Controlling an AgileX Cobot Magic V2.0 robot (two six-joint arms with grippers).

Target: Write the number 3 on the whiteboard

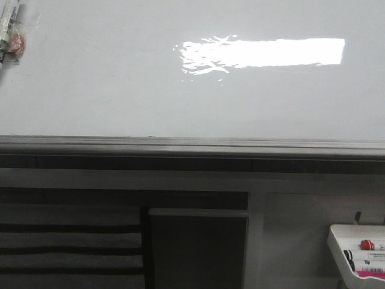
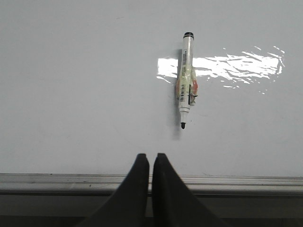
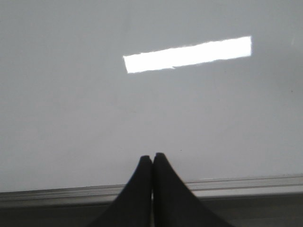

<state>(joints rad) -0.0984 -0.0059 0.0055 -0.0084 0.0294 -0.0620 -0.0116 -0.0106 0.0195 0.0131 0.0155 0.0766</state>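
Whiteboard (image 1: 120, 90): blank. Marker (image 2: 185, 78), uncapped, at twelve o'clock of left pincer (image 2: 151, 158). Both pincers closed, empty; right pincer (image 3: 152, 160) likewise. Risk: nudged marker rolls, smears.

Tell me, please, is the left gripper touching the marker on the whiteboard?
Apart. In the left wrist view, bare whiteboard separates the shut left gripper from the marker.

The whiteboard (image 1: 108, 90) is smooth and glossy, mirroring a bright rectangular light. Its edge rail (image 1: 192, 144) looks like brushed grey metal with a dull sheen. The marker (image 2: 185, 78) lying on it has a smooth white plastic barrel with a printed label and a matt black tip. Both grippers' jaws are matt black. The tray (image 1: 343, 241) is smooth white plastic.
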